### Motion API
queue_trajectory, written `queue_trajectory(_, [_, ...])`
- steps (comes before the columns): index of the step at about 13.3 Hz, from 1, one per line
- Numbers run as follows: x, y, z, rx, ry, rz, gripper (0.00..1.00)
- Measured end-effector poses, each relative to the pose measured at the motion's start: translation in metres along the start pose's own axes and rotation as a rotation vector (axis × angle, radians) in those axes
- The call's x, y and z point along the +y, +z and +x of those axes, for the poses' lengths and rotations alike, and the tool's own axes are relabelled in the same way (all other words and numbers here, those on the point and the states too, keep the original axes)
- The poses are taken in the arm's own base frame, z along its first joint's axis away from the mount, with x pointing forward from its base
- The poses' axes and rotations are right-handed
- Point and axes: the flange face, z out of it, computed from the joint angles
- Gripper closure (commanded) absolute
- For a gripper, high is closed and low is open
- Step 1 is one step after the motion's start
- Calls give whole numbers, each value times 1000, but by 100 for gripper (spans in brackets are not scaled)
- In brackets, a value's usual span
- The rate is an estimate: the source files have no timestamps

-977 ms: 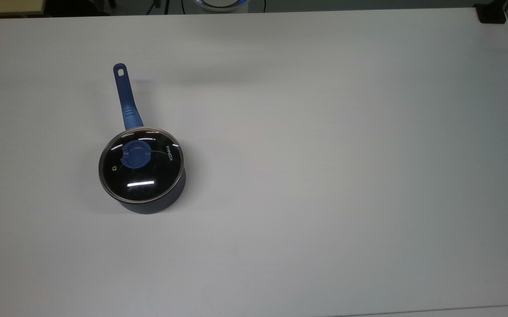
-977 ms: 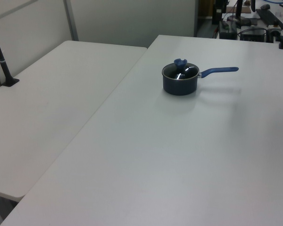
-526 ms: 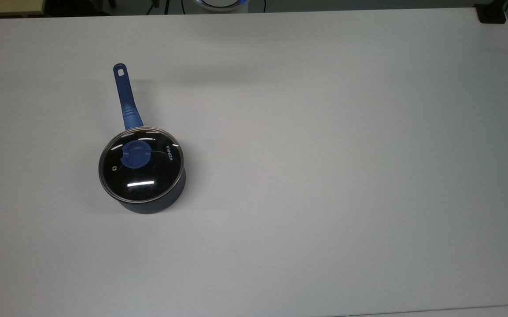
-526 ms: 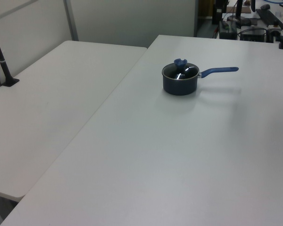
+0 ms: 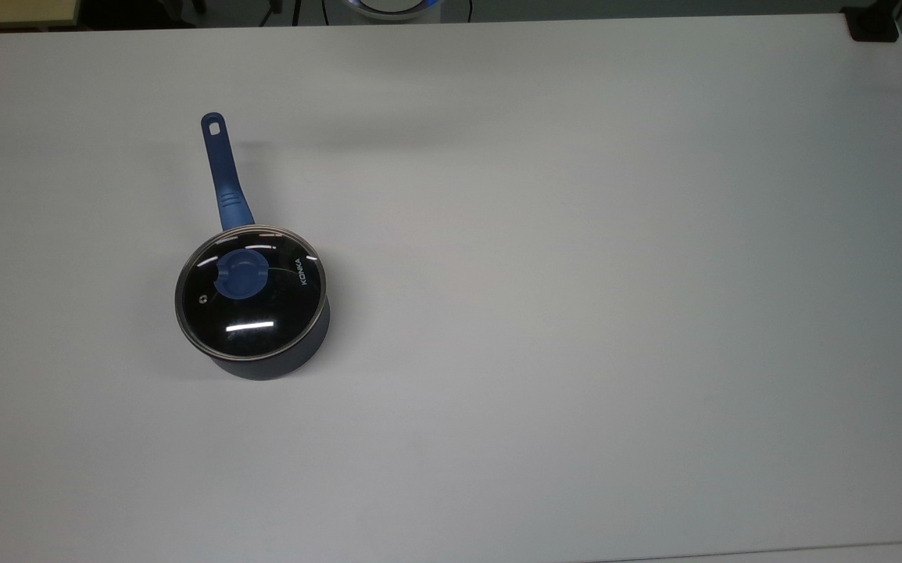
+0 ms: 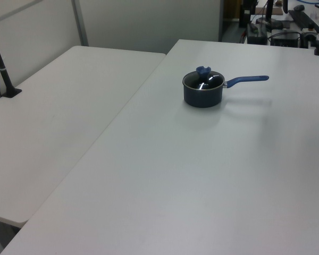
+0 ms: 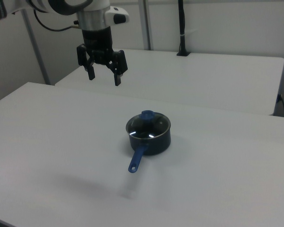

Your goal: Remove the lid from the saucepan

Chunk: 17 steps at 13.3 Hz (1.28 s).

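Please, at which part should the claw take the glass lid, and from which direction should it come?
Probably the blue knob at the centre of the lid, coming straight down from above. The lid lies flat on the saucepan, its thin rim sitting on the pot's edge, so the raised knob is the one part that stands free. The claw, open, hangs high, off to the right view's left.

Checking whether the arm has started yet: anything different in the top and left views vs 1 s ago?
Nothing visibly changed. The lid sits on the saucepan in the same spot on the table, with the handle pointing the same way. In the right view the hand hangs open above the table, up and to the right view's left of the pan, touching nothing.
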Motion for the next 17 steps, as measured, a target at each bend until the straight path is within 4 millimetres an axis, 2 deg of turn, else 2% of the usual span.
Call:
queue_trajectory(5, [0, 0, 0, 3, 0, 6, 0])
queue_trajectory(9, [3, 0, 16, 89, 1, -11, 0])
queue_trajectory(14, [7, 29, 46, 134, 2, -21, 0])
queue_trajectory(17, [-11, 56, 69, 145, -18, -19, 0])
